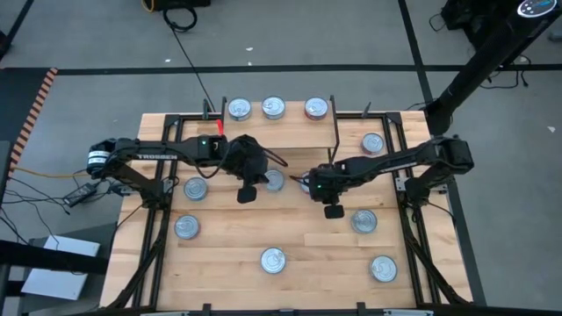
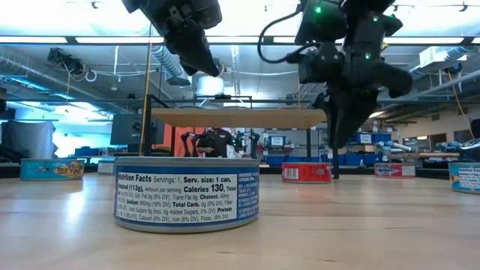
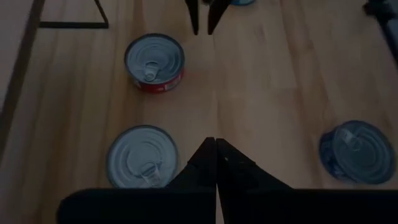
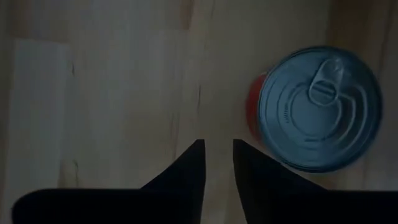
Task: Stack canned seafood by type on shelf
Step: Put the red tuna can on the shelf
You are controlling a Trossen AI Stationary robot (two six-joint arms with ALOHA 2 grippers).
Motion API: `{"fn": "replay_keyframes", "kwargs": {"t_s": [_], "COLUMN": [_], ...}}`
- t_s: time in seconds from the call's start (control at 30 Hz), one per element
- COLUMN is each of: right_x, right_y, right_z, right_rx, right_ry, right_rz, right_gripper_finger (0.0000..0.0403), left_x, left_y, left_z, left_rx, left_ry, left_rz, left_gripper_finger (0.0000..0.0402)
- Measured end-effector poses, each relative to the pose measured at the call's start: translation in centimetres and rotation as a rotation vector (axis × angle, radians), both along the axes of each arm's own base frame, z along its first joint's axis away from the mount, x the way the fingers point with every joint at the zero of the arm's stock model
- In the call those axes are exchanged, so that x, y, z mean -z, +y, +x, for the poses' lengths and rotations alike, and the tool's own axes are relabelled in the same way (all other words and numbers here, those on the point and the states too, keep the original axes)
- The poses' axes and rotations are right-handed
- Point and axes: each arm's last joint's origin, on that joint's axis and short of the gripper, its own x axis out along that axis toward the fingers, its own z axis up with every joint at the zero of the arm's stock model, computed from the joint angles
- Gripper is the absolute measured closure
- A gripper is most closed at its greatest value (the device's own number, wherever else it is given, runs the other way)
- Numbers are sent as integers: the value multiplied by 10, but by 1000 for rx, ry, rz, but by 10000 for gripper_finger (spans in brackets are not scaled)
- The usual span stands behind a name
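Note:
Three tins (image 1: 273, 107) stand in a row on the shelf (image 1: 290, 130) at the table's far side. A red-labelled tin (image 4: 317, 106) sits upright on the table just beside my right gripper (image 4: 217, 152). That gripper (image 1: 308, 183) points steeply down with a narrow gap between its fingers and nothing in it. My left gripper (image 3: 216, 149) is shut and empty. It hangs over the table's middle (image 1: 262, 177), above a silver-topped tin (image 3: 143, 155). The red tin (image 3: 154, 62) lies beyond it, and a blue tin (image 3: 357, 152) stands off to one side.
Loose tins stand at the left (image 1: 195, 188) (image 1: 186, 226), near edge (image 1: 273, 260), right (image 1: 363, 221) (image 1: 383, 268) and far right (image 1: 373, 142). A blue-labelled tin (image 2: 187, 193) fills the low view's foreground. Black rails (image 1: 158, 219) run along both table sides.

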Motion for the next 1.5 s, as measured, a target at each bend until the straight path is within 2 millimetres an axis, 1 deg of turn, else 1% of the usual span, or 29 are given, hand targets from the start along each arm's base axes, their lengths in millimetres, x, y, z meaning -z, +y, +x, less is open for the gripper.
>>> {"fn": "replay_keyframes", "kwargs": {"t_s": [0.07,0.23,0.37,0.53,0.73,1.0,1.33,1.5], "right_x": [1,-4,-5,-6,-9,-9,25,36], "right_y": [0,-5,-8,-7,-6,-7,-9,-11], "right_z": [-2,-3,-2,3,9,10,-9,-14], "right_rx": [0,38,53,23,-19,-43,-24,-11], "right_ry": [20,-3,-12,-62,-135,-140,-80,-98], "right_rz": [-2,-67,-67,-74,-91,-101,-131,-177], "right_gripper_finger": [298,277,259,243,244,250,252,266], "left_x": [0,-1,-4,-10,-12,-12,-12,-12], "left_y": [-1,-1,-2,-8,-9,-10,-15,-15], "left_z": [0,1,4,10,12,12,12,12], "left_rx": [-10,-89,-90,-37,-16,-14,-5,-8], "left_ry": [-4,4,-47,-133,-162,-156,-159,-158], "left_rz": [-38,-123,-126,-90,-71,-72,-72,-72], "left_gripper_finger": [400,400,400,400,400,400,400,400]}}
